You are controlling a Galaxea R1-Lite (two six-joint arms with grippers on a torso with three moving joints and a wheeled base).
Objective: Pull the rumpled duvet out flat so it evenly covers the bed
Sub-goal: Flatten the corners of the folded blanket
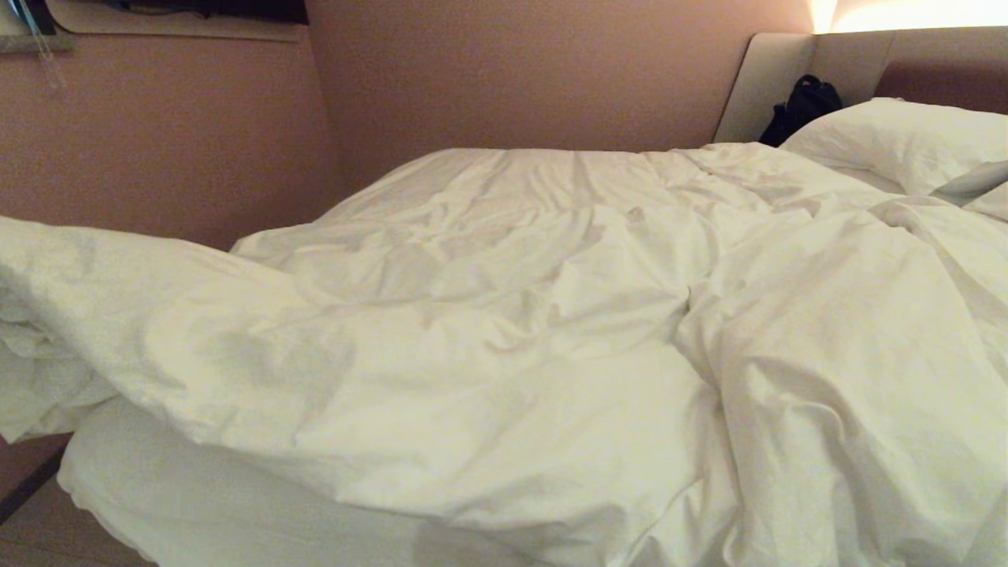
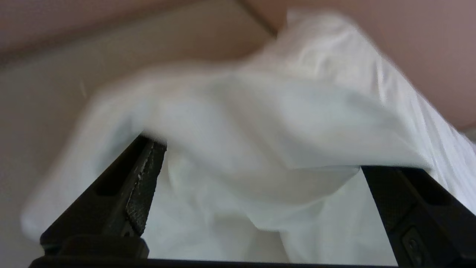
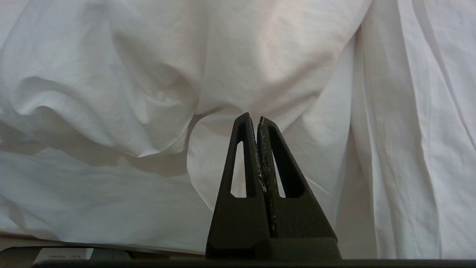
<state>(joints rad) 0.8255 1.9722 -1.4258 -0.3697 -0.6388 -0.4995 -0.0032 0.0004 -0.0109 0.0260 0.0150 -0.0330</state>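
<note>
Head view: duvet (image 1: 504, 315) rumpled across bed (image 1: 157, 504), bunched into ridges at centre and right, one corner flopped out past the left edge of the mattress, bare sheeted side showing underneath. Pillow (image 1: 898, 142) up at the headboard (image 1: 776, 79), dark bag (image 1: 803, 106) wedged beside it. Neither arm visible from up here.

Left wrist view: left gripper (image 2: 260, 156) spread wide, nothing held. Overhanging duvet fold (image 2: 260, 123) draped just past the fingertips, edge of cloth lying over both tips; contact likely but blurred, not certain.

Right wrist view: right gripper (image 3: 257, 119) pressed fully together, empty, tips pointing at hanging cloth (image 3: 238, 56); touching or just short, hard to say. Looks parked.

Step in hand, by judgement: reaching for the loose left corner. To do well: push far enough in to take the full thickness of quilt, not cover fabric alone; close near the hem; then draw outward and toward the foot, low and steady, to drag the central ridges flat. Risk: thin pinch slipping off under load.
</note>
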